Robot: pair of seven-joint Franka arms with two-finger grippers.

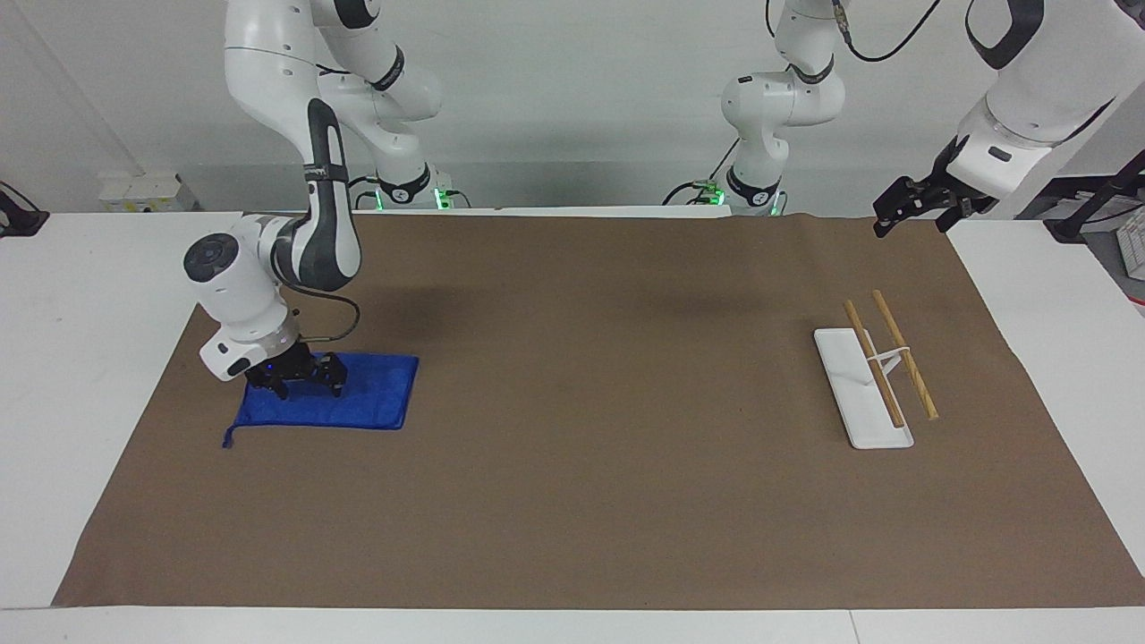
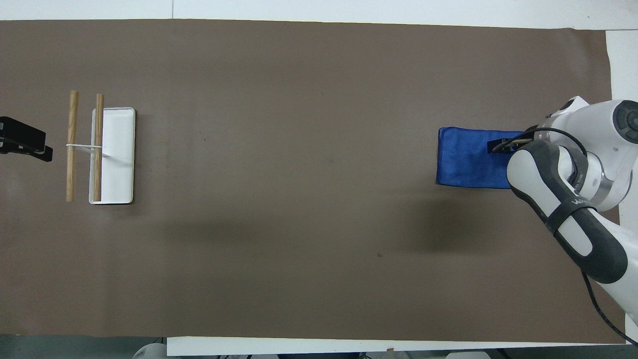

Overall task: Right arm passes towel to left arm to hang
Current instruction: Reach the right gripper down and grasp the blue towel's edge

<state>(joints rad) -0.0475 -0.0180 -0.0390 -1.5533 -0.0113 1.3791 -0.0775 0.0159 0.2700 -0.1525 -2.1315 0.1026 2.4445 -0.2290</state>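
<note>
The blue towel (image 1: 371, 398) lies flat on the brown mat at the right arm's end of the table, its thin tail at the corner farthest from the robots; it also shows in the overhead view (image 2: 463, 159). My right gripper (image 1: 301, 385) is open, fingers down at the towel's surface on the half toward the table's end; it also shows in the overhead view (image 2: 504, 145). The right arm hides that end of the towel from overhead. My left gripper (image 1: 905, 213) waits open in the air over the mat's corner at the left arm's end, and shows at the overhead view's edge (image 2: 27, 142).
A white towel rack (image 1: 860, 394) with two wooden bars (image 1: 903, 353) stands on the mat toward the left arm's end, also in the overhead view (image 2: 117, 154). The brown mat (image 1: 581, 402) covers most of the white table.
</note>
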